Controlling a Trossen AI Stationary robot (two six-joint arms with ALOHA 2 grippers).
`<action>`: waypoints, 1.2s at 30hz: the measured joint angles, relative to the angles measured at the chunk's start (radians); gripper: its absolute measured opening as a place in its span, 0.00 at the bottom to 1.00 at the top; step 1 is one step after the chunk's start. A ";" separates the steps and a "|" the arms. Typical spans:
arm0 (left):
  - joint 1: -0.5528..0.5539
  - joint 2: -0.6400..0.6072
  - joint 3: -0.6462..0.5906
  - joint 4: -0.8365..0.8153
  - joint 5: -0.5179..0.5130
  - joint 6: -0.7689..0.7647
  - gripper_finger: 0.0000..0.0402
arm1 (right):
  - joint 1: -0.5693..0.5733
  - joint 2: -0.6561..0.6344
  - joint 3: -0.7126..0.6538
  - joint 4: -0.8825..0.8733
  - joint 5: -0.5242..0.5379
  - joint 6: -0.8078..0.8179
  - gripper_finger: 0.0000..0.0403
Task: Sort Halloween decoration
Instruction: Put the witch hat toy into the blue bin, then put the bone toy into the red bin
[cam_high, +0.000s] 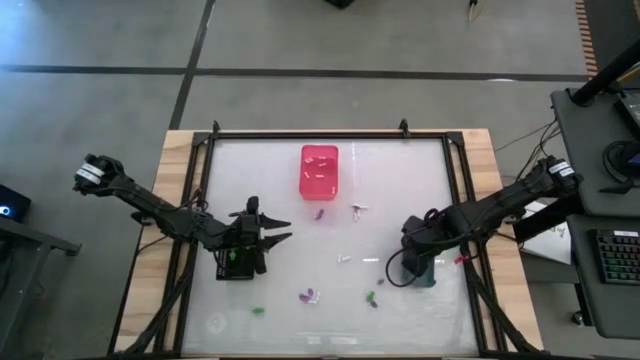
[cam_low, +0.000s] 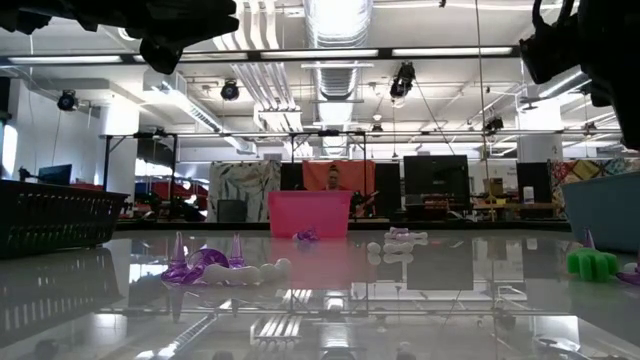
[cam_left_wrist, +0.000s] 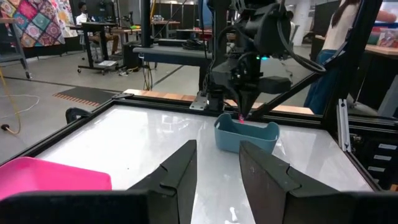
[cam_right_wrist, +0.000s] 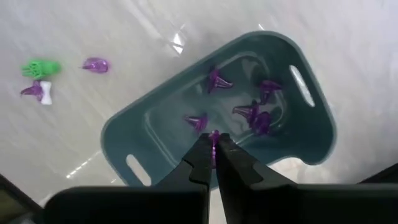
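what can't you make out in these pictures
- Black mesh bin, low view: cut off by the picture's edge; in the high view the left arm covers part of it, so not all its contents show.
- Grey-blue plastic bin, high view: covered by the right pincer, shut on a tiny purple piece.
- Pink plastic bin, high view: its white pieces are too small to identify.
- Left pincer: open, nothing visible between its fingers.

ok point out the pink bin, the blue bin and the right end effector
pink bin (cam_high: 319, 171), high view, its floor
blue bin (cam_right_wrist: 155, 127), right wrist view, inner wall
right end effector (cam_right_wrist: 213, 163), right wrist view, between fingertips
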 joint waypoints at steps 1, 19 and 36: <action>0.000 0.000 0.000 0.000 0.000 0.000 0.26 | 0.000 0.000 0.000 0.003 0.000 0.000 0.02; 0.000 0.000 0.000 0.000 0.000 -0.004 0.26 | 0.000 0.000 0.000 0.008 0.095 0.026 0.20; 0.000 0.000 0.000 0.004 0.058 -0.107 0.26 | 0.097 -0.004 -0.001 0.219 0.176 -0.113 0.34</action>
